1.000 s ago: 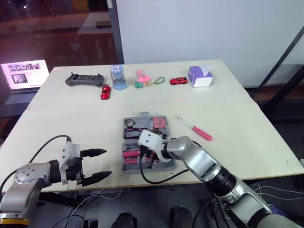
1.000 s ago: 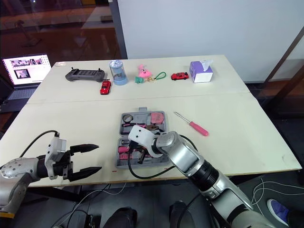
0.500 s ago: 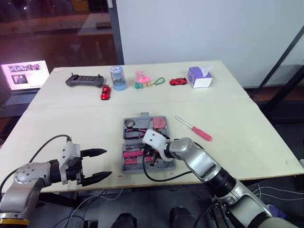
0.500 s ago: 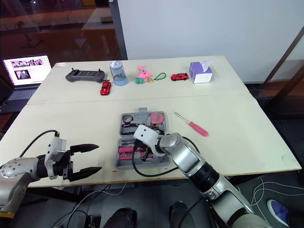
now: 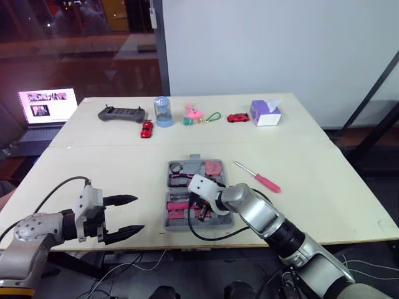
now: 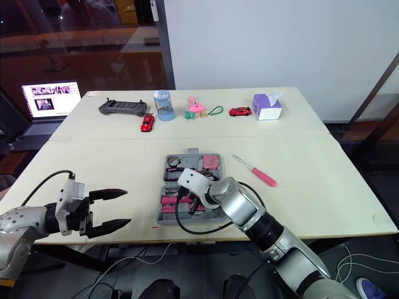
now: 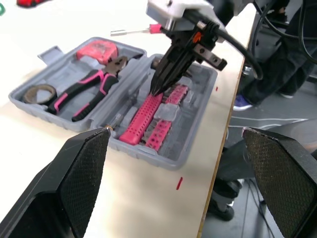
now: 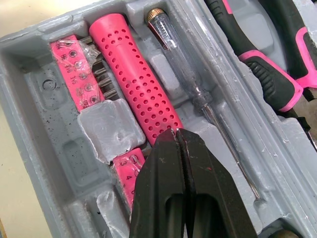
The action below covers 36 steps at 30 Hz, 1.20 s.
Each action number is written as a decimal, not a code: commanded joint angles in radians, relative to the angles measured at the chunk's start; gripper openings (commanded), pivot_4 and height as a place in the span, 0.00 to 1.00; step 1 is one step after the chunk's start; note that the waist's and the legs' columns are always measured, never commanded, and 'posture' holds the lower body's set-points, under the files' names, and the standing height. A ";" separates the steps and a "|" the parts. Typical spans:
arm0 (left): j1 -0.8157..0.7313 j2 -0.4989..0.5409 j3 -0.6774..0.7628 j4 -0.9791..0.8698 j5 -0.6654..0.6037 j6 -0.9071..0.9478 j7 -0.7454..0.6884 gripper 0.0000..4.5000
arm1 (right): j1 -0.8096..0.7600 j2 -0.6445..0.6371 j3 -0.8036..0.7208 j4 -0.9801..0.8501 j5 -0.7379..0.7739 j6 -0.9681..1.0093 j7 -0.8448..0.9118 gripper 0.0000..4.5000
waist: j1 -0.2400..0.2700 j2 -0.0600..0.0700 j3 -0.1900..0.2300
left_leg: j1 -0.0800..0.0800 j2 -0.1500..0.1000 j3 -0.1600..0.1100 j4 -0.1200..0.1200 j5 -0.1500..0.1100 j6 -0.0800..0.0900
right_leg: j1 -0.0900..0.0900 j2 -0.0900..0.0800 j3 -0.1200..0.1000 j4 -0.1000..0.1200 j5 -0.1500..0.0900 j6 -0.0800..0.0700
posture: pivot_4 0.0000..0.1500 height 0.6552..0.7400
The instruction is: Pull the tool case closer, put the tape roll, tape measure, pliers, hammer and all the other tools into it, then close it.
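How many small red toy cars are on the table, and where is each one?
2. The first toy car lies close beside the blue cup. The second toy car lies beside the purple tissue box, on its left. No other car appears hidden.

Probably a robotics lab or an office test room: a pale table point(image 6: 93, 156) of two joined tops stands by a bare white wall point(image 6: 280, 37) and dark glass panels point(image 6: 81, 37), a laptop point(image 6: 51, 99) is open beyond its left edge, and a handheld controller point(image 6: 121, 108), a toy car point(image 6: 239, 111) and a tissue box point(image 6: 267, 106) are lined along its far edge
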 commanded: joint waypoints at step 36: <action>0.255 0.113 0.393 0.341 0.050 -0.178 0.001 1.00 | 0.756 -0.499 -1.052 -0.425 0.330 -0.270 0.183 0.97 | 0.000 0.000 0.034 | -0.022 0.001 0.004 0.002 -0.001 0.001 | -0.019 0.000 0.002 0.001 0.000 0.000 | 1.00 1.00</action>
